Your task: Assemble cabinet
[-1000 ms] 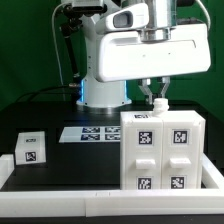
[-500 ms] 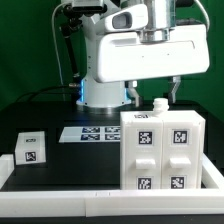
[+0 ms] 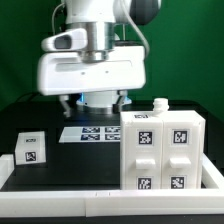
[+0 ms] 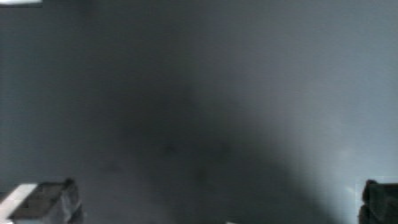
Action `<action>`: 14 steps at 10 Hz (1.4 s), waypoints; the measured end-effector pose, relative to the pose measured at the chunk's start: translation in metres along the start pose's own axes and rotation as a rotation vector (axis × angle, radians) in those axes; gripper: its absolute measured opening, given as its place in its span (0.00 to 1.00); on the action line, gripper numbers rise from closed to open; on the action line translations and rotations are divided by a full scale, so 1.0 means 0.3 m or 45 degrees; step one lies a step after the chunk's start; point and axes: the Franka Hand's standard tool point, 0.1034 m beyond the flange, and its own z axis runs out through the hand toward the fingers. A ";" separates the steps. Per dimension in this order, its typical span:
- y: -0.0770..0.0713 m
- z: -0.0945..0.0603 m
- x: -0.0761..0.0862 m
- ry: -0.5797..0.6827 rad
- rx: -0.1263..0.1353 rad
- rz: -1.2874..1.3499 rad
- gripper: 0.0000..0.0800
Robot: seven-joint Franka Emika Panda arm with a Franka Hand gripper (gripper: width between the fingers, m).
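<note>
The cabinet is a large white box with marker tags and recessed drawer fronts, standing at the exterior view's right. A small white knob-like piece sits on its top. A small white tagged block lies at the exterior view's left. My gripper hangs above the table behind the marker board, left of the cabinet and apart from it, open and empty. In the wrist view only a dark blurred surface shows, with my gripper spread wide and one fingertip at each of the frame's bottom corners.
The marker board lies flat on the dark table between the small block and the cabinet. A white raised border runs along the table's front edge. The arm's base stands behind the marker board.
The gripper was closed at the small piece on the cabinet's top, opened wide, and has swung to the exterior view's left, away from the cabinet. The piece stays on the cabinet.
</note>
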 end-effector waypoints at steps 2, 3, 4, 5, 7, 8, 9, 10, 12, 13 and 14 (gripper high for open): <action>0.030 0.005 -0.016 -0.005 -0.002 0.004 1.00; 0.026 0.006 -0.014 -0.005 -0.001 -0.002 1.00; 0.028 0.007 -0.016 -0.006 -0.001 -0.002 1.00; 0.028 0.007 -0.016 -0.006 -0.001 -0.002 1.00; 0.071 0.021 -0.077 -0.033 0.001 -0.014 1.00; 0.121 0.031 -0.131 -0.051 0.000 -0.020 1.00; 0.164 0.044 -0.178 -0.069 -0.001 -0.009 1.00; 0.201 0.064 -0.217 -0.089 0.002 -0.007 1.00; 0.238 0.107 -0.259 -0.121 0.011 0.013 1.00; 0.234 0.105 -0.253 -0.119 0.010 0.008 1.00; 0.234 0.106 -0.254 -0.120 0.011 0.008 1.00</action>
